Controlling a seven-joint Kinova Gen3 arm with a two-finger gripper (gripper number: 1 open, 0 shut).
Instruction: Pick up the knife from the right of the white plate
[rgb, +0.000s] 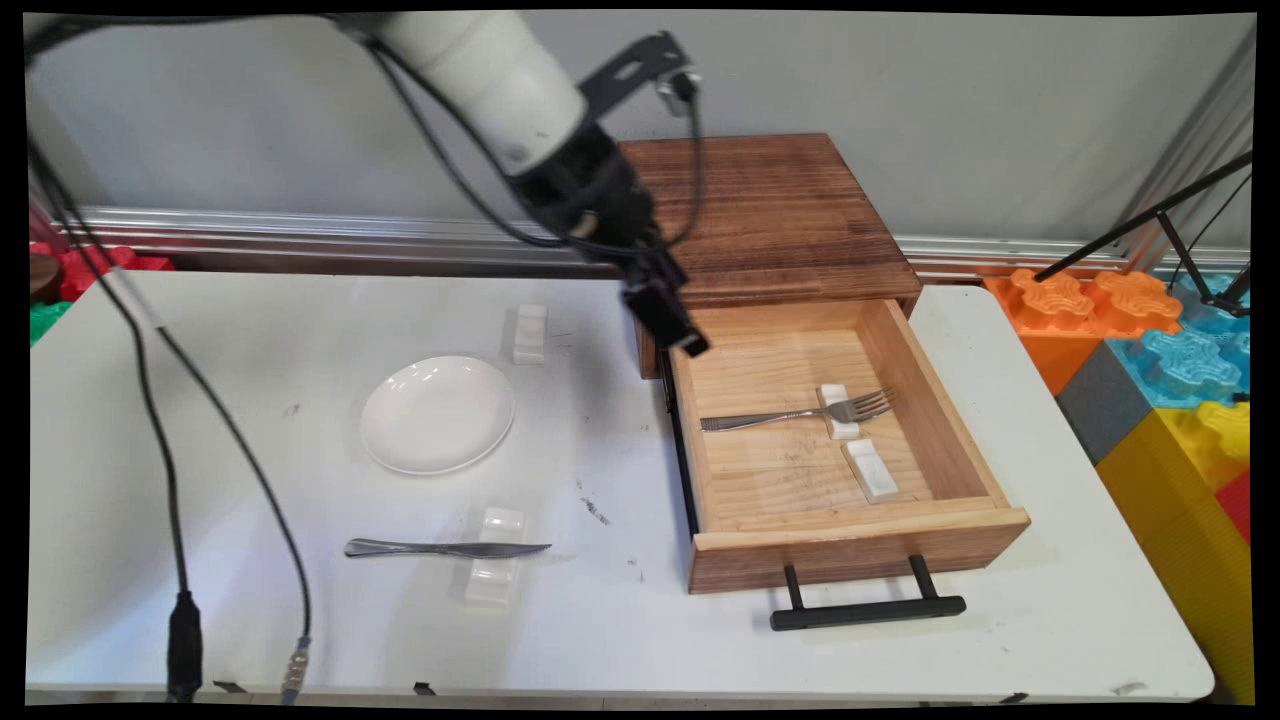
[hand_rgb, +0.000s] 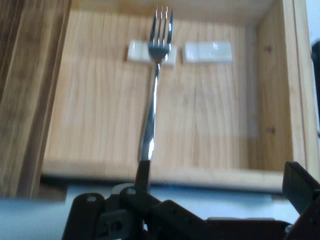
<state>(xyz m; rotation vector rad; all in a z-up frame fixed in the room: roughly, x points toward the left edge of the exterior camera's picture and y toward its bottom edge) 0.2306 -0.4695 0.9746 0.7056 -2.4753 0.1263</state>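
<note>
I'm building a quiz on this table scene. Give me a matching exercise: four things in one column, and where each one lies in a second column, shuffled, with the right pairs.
Things
1. fork
2. knife
3. plate
4. gripper

Places
A. on the table, on a white rest, near the front edge
B. bare on the table, left of the drawer
C. above the open drawer's back left corner
D. inside the drawer, its neck on a white rest

Pairs: 1-D, 2-A, 3-B, 4-C
</note>
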